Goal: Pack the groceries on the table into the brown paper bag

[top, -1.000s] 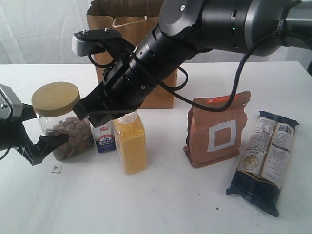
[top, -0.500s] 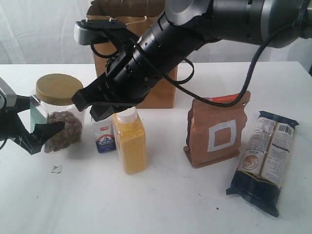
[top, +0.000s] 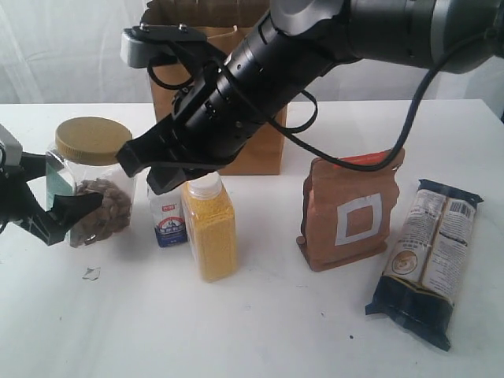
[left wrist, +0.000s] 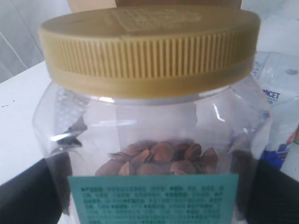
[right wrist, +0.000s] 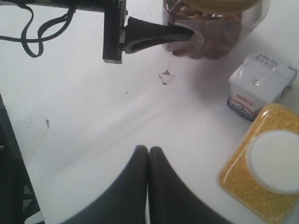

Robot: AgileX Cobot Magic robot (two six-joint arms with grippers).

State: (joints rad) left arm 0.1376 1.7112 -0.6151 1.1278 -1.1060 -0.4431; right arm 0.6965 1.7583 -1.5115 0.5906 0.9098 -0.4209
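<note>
While the left gripper (top: 67, 198) is clasping the yellow-lidded clear jar (top: 87, 189) at the left edge of the table (top: 236, 331), the right arm is reaching across from the upper right. The left jaws are standing wide, one dark finger (left wrist: 28, 196) pressing each side of the jar's body below the lid. The jar is leaning over, its base seemingly raised a little above its own shadow. Brown nuts are sitting in the bottom of it behind a teal label (left wrist: 149, 198).

The right gripper (right wrist: 148, 156) is hanging with its jaws pressed tight together and holding nothing. Its tip is hovering just beside the jar's lid, above the small white-blue carton (top: 167, 216) and the yellow white-capped bottle (top: 211, 228).

Those two are standing upright side by side, touching or nearly so, just right of the jar. A small torn scrap (top: 92, 273) is lying on the table in front of the jar.

Behind the arm the brown paper bag (top: 264, 157) is standing upright with its mouth open. To the right the copper-brown pouch (top: 354, 209) is standing on its base, and the long dark-blue/cream packet (top: 429, 260) is lying flat near it, apart.
</note>
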